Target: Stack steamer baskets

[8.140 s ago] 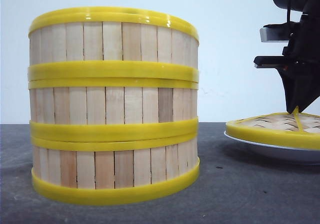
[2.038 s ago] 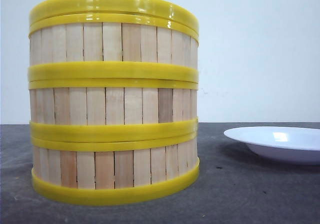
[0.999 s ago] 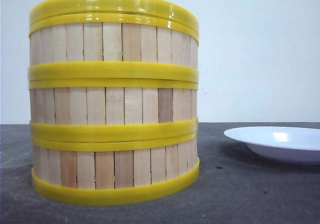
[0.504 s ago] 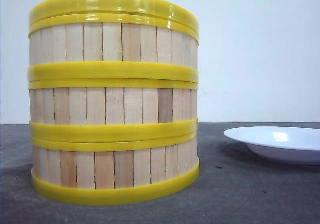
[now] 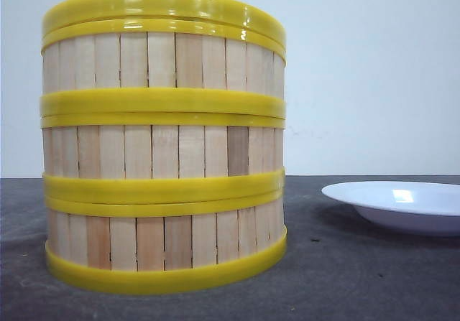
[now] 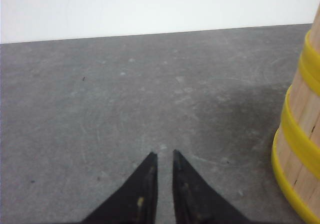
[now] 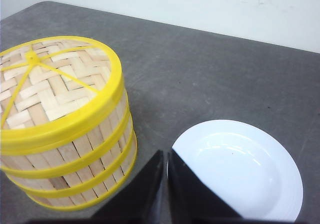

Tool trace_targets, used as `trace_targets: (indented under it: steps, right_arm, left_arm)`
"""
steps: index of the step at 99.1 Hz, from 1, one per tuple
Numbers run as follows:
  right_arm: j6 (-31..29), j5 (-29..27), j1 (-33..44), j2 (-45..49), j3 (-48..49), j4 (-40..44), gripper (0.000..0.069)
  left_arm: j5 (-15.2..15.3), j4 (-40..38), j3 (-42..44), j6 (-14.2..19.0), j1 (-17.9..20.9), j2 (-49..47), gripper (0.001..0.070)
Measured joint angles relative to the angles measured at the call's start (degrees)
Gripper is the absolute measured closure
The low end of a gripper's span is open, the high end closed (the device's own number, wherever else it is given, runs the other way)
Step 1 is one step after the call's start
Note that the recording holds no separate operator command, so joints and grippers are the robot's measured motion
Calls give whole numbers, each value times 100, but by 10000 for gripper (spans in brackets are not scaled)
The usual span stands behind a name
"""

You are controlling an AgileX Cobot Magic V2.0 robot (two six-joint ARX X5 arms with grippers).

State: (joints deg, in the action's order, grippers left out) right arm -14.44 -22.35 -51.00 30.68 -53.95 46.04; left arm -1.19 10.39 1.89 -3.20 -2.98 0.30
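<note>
Three steamer baskets stand stacked on the grey table: the bottom one (image 5: 162,242), the middle one (image 5: 162,150) and the top one (image 5: 162,59). A woven lid with a yellow rim (image 5: 162,5) lies on the top basket. The right wrist view shows the stack (image 7: 85,156) and its lid (image 7: 50,88) from above. My right gripper (image 7: 165,153) hangs shut and empty between the stack and the plate. My left gripper (image 6: 164,155) is shut and empty above bare table, with the stack's wall (image 6: 300,134) off to one side. Neither gripper shows in the front view.
A white plate (image 5: 402,202) sits on the table to the right of the stack, with nothing on it (image 7: 240,169). A pale wall runs behind the table.
The lid that lay on the plate under my right gripper now sits on top of the stack, and the right gripper has left the front view. Nothing has moved over the last two seconds.
</note>
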Motion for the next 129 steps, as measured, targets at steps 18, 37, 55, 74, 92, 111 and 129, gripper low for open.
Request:
trace_targets:
  steps: [18, 37, 55, 74, 92, 111, 129]
  right_arm:
    - [0, 0, 0, 0, 0, 0, 681]
    - [0, 0, 0, 0, 0, 0, 681]
    - [0, 0, 0, 0, 0, 0, 681]
    - [0, 0, 0, 0, 0, 0, 681]
    - [0, 0, 0, 0, 0, 0, 681]
    - [2, 0, 0, 0, 0, 0, 681]
    - [98, -31, 98, -7, 0, -116, 681]
  left_arm:
    - [35, 4, 0, 0, 0, 0, 681]
    - [39, 4, 0, 2, 0, 0, 681]
    - [39, 4, 0, 2, 0, 0, 681]
    - [39, 4, 0, 2, 0, 0, 681]
    - [39, 4, 0, 2, 0, 0, 681]
    - [42, 4, 0, 2, 0, 0, 681]
    - [42, 4, 0, 2, 0, 0, 681]
